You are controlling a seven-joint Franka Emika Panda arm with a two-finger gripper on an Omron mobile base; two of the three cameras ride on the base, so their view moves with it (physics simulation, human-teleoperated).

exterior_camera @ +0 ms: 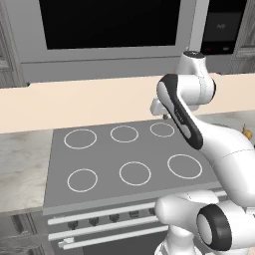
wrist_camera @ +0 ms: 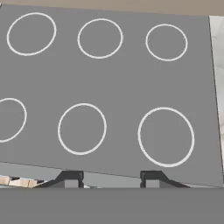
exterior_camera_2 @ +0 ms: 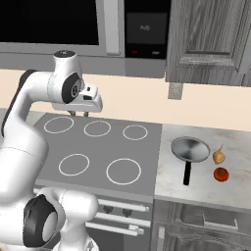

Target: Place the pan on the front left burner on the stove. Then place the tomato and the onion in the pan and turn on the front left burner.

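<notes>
**Arm over stove, pan on right counter**

Left base view: raised above the stove point(exterior_camera: 129, 159), front left burner point(exterior_camera: 82, 180) bare.

Right base view: gripper point(exterior_camera_2: 79, 113) hanging above far burners, holding nothing. On the right counter point(exterior_camera_2: 171, 184): pan point(exterior_camera_2: 189, 149), onion point(exterior_camera_2: 219, 156) just right of it, tomato point(exterior_camera_2: 221, 174) nearer.

Hand view: fingertips point(wrist_camera: 70, 178) apart, nothing between.

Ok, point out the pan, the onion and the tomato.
pan point(exterior_camera_2: 189, 148), right base view, on the steel bowl's middle.
onion point(exterior_camera_2: 219, 156), right base view, on the tan bulb's body.
tomato point(exterior_camera_2: 221, 174), right base view, on the red ball's middle.
</notes>
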